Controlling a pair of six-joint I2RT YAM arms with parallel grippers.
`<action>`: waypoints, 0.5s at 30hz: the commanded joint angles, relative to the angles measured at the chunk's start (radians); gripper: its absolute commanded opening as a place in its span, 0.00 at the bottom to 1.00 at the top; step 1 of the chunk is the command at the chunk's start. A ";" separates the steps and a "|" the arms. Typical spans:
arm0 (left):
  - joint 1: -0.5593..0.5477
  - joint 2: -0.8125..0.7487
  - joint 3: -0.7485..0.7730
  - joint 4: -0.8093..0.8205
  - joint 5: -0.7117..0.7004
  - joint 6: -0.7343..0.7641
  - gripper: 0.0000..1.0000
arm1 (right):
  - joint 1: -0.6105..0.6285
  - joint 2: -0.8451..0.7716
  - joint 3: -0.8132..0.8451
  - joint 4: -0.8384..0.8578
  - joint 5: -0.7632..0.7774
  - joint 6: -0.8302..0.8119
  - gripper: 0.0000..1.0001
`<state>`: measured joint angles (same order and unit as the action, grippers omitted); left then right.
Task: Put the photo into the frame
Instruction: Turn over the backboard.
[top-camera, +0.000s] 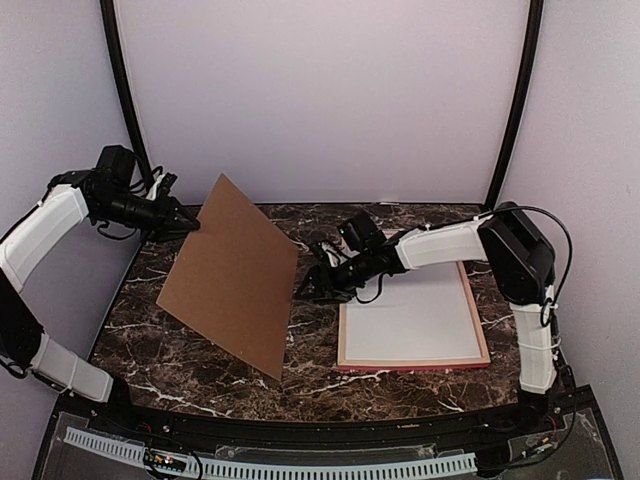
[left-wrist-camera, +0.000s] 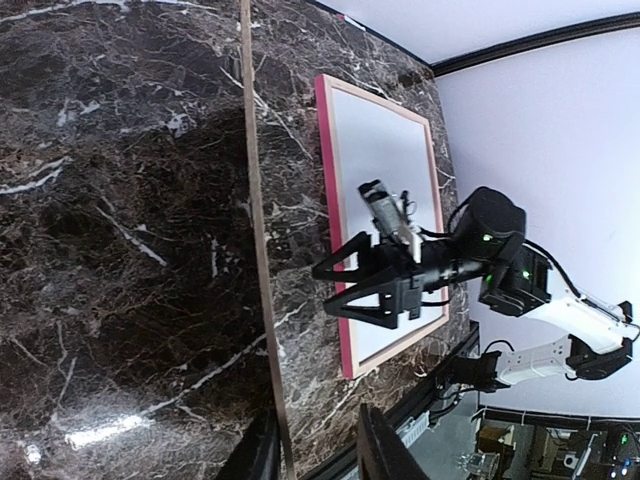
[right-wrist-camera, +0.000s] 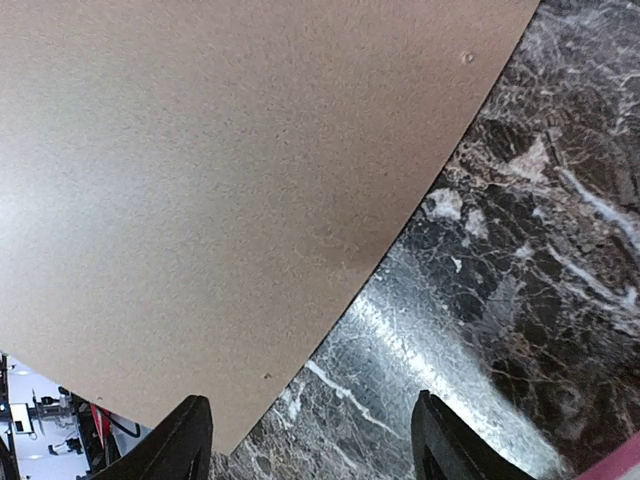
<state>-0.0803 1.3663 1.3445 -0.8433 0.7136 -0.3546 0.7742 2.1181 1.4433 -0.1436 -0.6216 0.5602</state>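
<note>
A plain brown backing board (top-camera: 232, 275) stands tilted over the left half of the table, its low corner near the front. My left gripper (top-camera: 190, 225) is at the board's upper left edge. In the left wrist view the board's thin edge (left-wrist-camera: 257, 200) runs between my left gripper's (left-wrist-camera: 320, 455) parted jaws, close to one finger with a clear gap to the other. The pink frame (top-camera: 412, 366) lies flat on the right with a white sheet (top-camera: 415, 320) inside it. My right gripper (top-camera: 305, 290) hovers open and empty by the board's right edge (right-wrist-camera: 230, 180). The photo is hidden.
The dark marble table (top-camera: 150, 330) ends at a black rail along the front. The right arm reaches across the frame's (left-wrist-camera: 328, 170) top left corner. Purple walls and two black posts close off the back.
</note>
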 joint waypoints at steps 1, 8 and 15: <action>-0.032 -0.054 -0.052 0.143 0.105 -0.070 0.28 | 0.034 0.073 0.038 0.031 0.002 0.036 0.69; -0.075 -0.056 -0.112 0.248 0.138 -0.142 0.29 | 0.037 0.091 0.011 0.084 -0.012 0.070 0.69; -0.126 -0.057 -0.102 0.348 0.166 -0.208 0.42 | 0.035 0.091 -0.037 0.204 -0.092 0.126 0.71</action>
<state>-0.1776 1.3411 1.2373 -0.5968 0.8291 -0.5137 0.8059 2.1937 1.4364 -0.0422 -0.6563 0.6460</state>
